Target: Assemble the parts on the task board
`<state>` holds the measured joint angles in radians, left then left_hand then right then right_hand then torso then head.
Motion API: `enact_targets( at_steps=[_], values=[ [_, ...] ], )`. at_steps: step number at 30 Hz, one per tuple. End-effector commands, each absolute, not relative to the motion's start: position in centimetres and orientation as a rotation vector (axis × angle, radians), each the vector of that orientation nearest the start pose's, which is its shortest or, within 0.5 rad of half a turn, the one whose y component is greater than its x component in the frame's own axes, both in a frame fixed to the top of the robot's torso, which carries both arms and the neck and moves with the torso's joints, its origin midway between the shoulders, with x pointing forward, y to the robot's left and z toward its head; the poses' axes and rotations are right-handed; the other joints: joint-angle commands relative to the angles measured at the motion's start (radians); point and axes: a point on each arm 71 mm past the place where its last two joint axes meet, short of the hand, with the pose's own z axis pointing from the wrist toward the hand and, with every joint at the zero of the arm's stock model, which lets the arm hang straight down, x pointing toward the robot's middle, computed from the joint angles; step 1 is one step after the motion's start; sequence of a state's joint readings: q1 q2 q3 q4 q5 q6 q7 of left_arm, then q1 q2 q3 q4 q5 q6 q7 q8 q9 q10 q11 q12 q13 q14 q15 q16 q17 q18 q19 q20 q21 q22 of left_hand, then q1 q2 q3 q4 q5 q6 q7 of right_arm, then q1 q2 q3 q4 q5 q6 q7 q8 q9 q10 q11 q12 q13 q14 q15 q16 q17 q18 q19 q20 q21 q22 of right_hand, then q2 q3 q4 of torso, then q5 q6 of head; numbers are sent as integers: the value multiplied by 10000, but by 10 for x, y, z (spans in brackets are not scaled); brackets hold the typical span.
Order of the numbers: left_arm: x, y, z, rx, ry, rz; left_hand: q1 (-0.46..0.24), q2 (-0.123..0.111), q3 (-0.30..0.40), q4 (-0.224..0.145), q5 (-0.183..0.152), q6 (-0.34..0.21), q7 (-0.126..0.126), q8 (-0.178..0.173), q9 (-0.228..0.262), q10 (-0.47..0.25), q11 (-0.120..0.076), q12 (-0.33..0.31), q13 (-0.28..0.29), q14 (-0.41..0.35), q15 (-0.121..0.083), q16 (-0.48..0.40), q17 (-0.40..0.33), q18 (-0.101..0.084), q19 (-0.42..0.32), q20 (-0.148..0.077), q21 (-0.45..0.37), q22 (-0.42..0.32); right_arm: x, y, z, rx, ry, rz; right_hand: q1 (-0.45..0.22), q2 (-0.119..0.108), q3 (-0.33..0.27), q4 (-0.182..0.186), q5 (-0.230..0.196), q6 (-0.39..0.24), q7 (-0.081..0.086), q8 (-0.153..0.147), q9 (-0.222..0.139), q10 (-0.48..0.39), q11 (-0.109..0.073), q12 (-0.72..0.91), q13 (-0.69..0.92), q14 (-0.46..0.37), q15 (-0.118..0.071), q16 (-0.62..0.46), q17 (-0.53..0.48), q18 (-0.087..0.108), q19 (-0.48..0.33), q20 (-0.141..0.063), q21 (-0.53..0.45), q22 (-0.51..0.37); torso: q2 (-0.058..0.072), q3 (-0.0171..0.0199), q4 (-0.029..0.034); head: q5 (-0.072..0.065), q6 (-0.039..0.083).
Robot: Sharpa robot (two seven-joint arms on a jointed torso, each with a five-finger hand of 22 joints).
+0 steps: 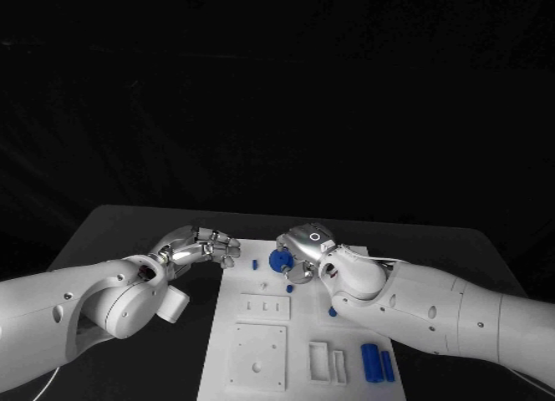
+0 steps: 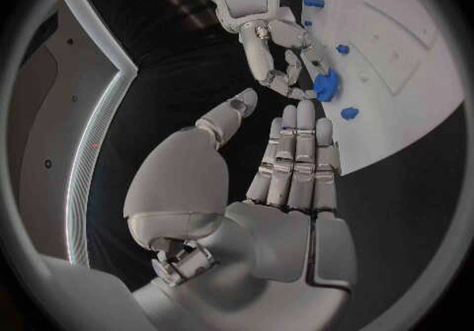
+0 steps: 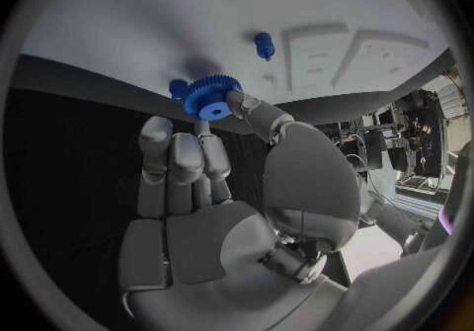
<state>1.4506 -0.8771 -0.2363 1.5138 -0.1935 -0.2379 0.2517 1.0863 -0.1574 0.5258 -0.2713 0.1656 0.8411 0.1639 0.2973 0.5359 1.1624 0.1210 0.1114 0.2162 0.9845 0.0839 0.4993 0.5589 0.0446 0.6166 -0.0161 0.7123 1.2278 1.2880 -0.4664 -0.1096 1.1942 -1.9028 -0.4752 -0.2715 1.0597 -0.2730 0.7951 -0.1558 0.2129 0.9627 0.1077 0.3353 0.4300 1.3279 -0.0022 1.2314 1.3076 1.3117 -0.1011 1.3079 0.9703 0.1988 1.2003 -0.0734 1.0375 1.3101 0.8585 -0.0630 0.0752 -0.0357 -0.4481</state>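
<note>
My right hand pinches a blue gear between thumb and a finger, just above the far edge of the white task board, a little left of its middle. The right wrist view shows the gear at the fingertips, over the board's edge, with a small blue piece right behind it. My left hand hovers over the black table left of the board's far left corner, fingers partly curled and holding nothing. In the left wrist view that hand points toward the gear held by the right hand.
A small blue peg sits near the board's far left edge, and other small blue parts lie mid-board. Two blue cylinders lie at the near right. Raised white plates with recesses occupy the near left.
</note>
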Motion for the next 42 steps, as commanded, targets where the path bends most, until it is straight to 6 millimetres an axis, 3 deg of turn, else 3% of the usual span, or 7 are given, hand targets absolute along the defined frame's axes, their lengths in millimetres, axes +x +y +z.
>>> enact_targets(
  at_steps=[1, 19, 28, 42],
  values=[
    [504, 224, -133, -7823, 16261, -13910, 50, 27, -55, -22, -67, 41, 54, -58, -10, 71, 7, -62, 8, 62, 9, -42, 9, -117, -67, 16, -57, -11, 540, -95, -162, -4928, 13034, 3674, 115, -12, 43, 1, -31, 181, 14, -11, 75, 73, -5, 46, 980, -3, -90, -46, 9, 630, 18, -48, 67, 130, -7, 14, -8, 31, -22],
    [504, 223, -133, -7811, 16275, -13918, 55, 28, -59, -27, -76, 42, 54, -62, -12, 76, 7, -78, 9, 64, 9, -49, 13, -117, -70, 15, -58, -11, 546, -93, -167, -4948, 13209, 3458, 109, -88, 35, 46, -215, 12, 66, -126, 22, -108, 44, -210, 868, -11, -48, -100, 19, 630, -17, -41, 38, 122, -11, 24, -30, 67, -22],
    [505, 222, -133, -7811, 16291, -13917, 55, 28, -61, -27, -78, 39, 55, -65, -13, 77, 8, -84, 10, 65, 9, -52, 15, -117, -70, 15, -59, -11, 547, -93, -171, -4939, 13406, 3514, 98, -201, -30, -41, -141, -729, 293, -550, -178, -425, 256, -655, 658, -19, 150, -179, 37, 630, -75, -5, -10, 117, -8, 13, -12, 60, -42],
    [506, 223, -133, -7829, 16291, -13872, 46, 23, -69, -21, -82, 29, 60, -76, -17, 77, 12, -101, 10, 66, 9, -58, 19, -116, -63, 14, -56, -10, 548, -95, -173, -4715, 13658, 3589, -97, -224, -253, -99, -96, -1025, 376, -696, -244, -499, 337, -740, 617, -19, 229, -202, 71, 630, -83, 33, -18, 123, -17, 29, -39, 83, -59]
  ],
)
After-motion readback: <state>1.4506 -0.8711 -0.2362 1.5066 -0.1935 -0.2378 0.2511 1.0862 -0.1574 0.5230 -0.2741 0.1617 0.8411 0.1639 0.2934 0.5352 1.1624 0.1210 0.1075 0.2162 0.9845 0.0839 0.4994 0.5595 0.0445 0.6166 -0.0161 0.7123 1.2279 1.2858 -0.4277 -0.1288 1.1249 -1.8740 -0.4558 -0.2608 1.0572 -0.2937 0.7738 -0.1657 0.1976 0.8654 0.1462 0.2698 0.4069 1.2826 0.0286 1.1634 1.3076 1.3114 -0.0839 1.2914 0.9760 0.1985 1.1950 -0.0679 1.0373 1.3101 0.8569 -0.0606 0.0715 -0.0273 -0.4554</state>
